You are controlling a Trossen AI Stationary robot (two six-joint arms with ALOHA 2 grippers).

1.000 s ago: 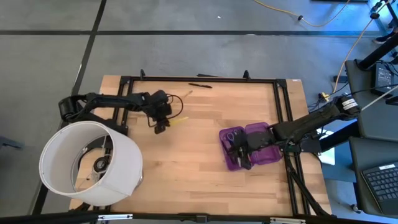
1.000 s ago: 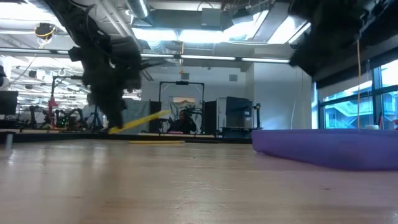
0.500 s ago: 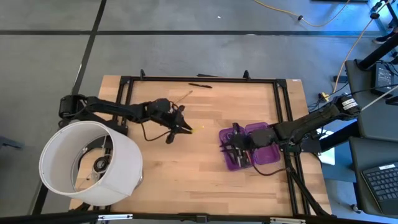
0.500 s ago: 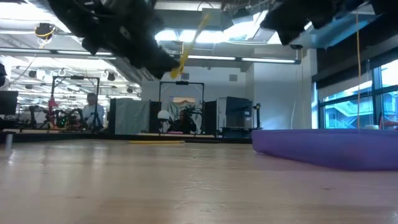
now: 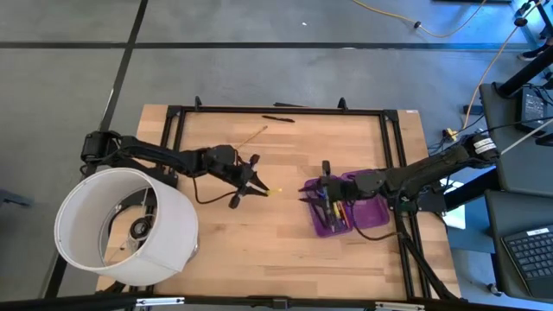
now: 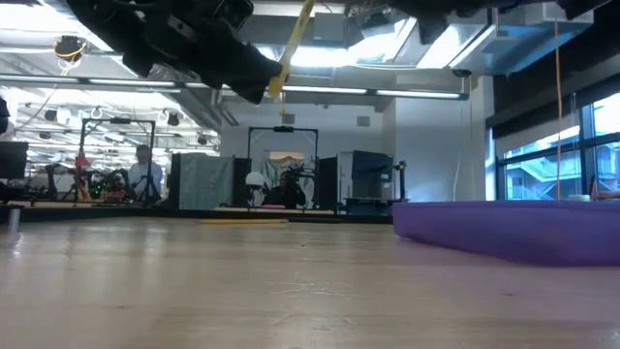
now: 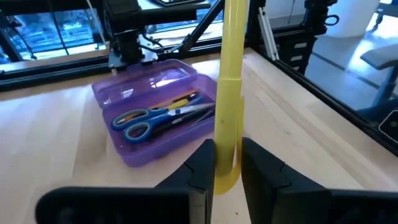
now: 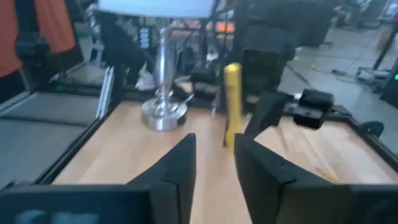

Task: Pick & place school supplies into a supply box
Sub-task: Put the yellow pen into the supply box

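Observation:
My left gripper (image 5: pixel 251 180) is over the middle of the table, shut on a yellow marker (image 7: pixel 227 93), which also shows high up in the low view (image 6: pixel 293 47). The purple supply box (image 5: pixel 347 203) lies open on the table's right part. It holds blue-handled scissors (image 7: pixel 146 119), an orange pencil (image 7: pixel 177 101) and dark pens. My right gripper (image 5: pixel 321 195) hovers open over the box's left end, holding nothing. A thin yellow pencil (image 5: pixel 253 134) and a black pen (image 5: pixel 278 118) lie flat near the far edge. My left gripper pinches the yellow marker between its two fingers (image 7: pixel 200 171) near the marker's rear end (image 7: pixel 226 169). The marker stands nearly upright, across the fingers, and sticks up above them. It is lifted clear of the table, its free end tilted upward (image 6: pixel 302 19).
A big white lampshade (image 5: pixel 125 226) stands at the table's near left corner, over its metal lamp base (image 8: pixel 163 113). A dark frame (image 5: pixel 390 147) borders the far and right sides. Bare wood lies between the two grippers and along the near edge.
My left gripper has lifted the yellow marker off the table and carried it right and nearer, toward the box, turning so the marker points upward. My right gripper has risen out of the box and moved to its left end.

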